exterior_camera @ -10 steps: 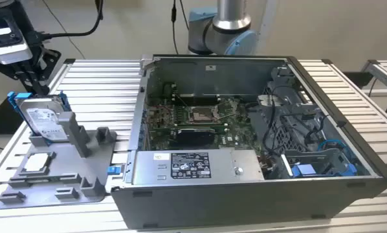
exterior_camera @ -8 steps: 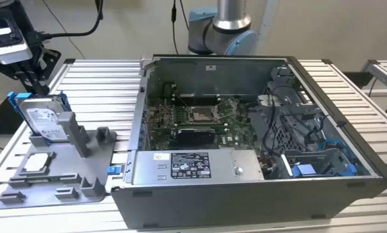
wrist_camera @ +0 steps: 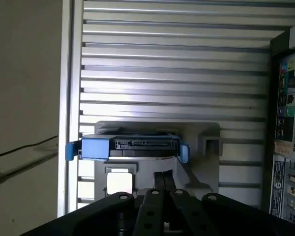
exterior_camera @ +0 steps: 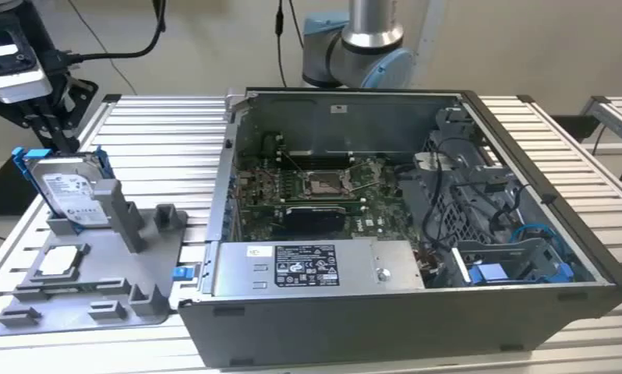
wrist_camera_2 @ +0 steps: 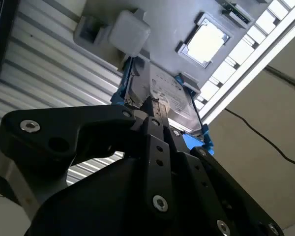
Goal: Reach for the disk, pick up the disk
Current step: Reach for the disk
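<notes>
The disk (exterior_camera: 70, 191) stands on edge in a grey holder (exterior_camera: 134, 249) at the exterior view's left, silver with a white label and blue side rails. My black gripper (exterior_camera: 65, 144) hangs just above its top edge, fingers pressed together with nothing between them. In the second wrist view the gripper (wrist_camera_2: 155, 107) is above the top edge of the disk (wrist_camera_2: 172, 93). In the first wrist view the disk's connector edge (wrist_camera: 137, 145) sits just beyond the gripper (wrist_camera: 163, 177).
A square silver chip (exterior_camera: 61, 261) lies flat on the holder in front of the disk. An open grey computer case (exterior_camera: 394, 234) fills the middle of the slatted metal table (exterior_camera: 165, 140). The table's edge (wrist_camera: 71, 98) runs close beside the holder.
</notes>
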Robot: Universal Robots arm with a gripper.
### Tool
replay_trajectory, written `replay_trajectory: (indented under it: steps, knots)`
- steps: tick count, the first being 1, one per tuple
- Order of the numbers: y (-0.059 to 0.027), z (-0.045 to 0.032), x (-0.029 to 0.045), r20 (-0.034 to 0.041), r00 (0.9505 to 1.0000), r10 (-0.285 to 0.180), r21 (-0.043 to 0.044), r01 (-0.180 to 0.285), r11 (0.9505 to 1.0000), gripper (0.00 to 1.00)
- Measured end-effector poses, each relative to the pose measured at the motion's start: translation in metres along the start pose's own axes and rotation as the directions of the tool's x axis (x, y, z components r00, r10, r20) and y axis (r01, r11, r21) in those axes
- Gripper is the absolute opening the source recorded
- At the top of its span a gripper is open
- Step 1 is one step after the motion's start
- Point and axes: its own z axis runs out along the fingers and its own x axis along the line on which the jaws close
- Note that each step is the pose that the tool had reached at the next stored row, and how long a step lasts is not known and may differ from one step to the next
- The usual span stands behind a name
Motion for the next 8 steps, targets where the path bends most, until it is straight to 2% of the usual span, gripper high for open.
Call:
replay_trajectory:
  steps: [4,8]
  knots:
    - [0.0007,0.0,0.0,0.0,1.0,0.0,0.0001,0.0,1.0,0.0]
    - [0.0106,0.0004,0.0018,0.0,1.0,0.0,0.0,0.0,1.0,0.0]
